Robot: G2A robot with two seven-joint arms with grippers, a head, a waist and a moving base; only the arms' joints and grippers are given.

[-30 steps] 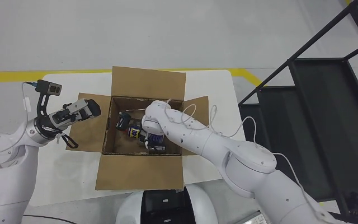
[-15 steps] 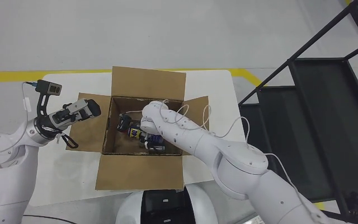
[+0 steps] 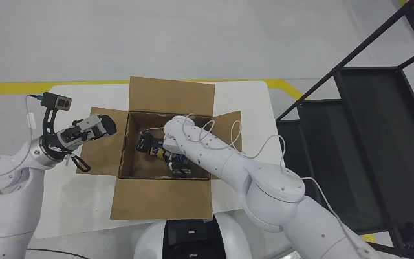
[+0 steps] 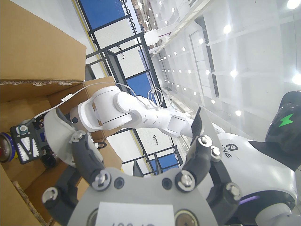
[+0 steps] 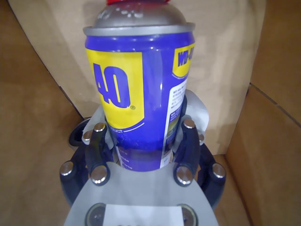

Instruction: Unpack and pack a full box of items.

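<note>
The open cardboard box [image 3: 171, 97] stands on the white table [image 3: 252, 97] with its flaps spread. My right gripper [image 3: 169, 155] is down inside the box, shut on a blue and yellow spray can [image 3: 153, 150] with a red cap. In the right wrist view the can [image 5: 138, 78] sits between the fingers of the right gripper [image 5: 145, 118], cap toward a box wall. My left gripper [image 3: 107, 125] hovers over the box's left flap, open and holding nothing. The left wrist view shows the left gripper [image 4: 127, 123] facing the box, with the can [image 4: 5, 145] low inside.
A dark item [image 3: 180, 168] lies on the box floor close to the right gripper. The front flap [image 3: 162, 197] hangs toward the table's near edge. Black metal stairs [image 3: 349, 129] stand to the right of the table.
The right gripper has moved down a little and closed on the spray can. The left arm has kept still.
</note>
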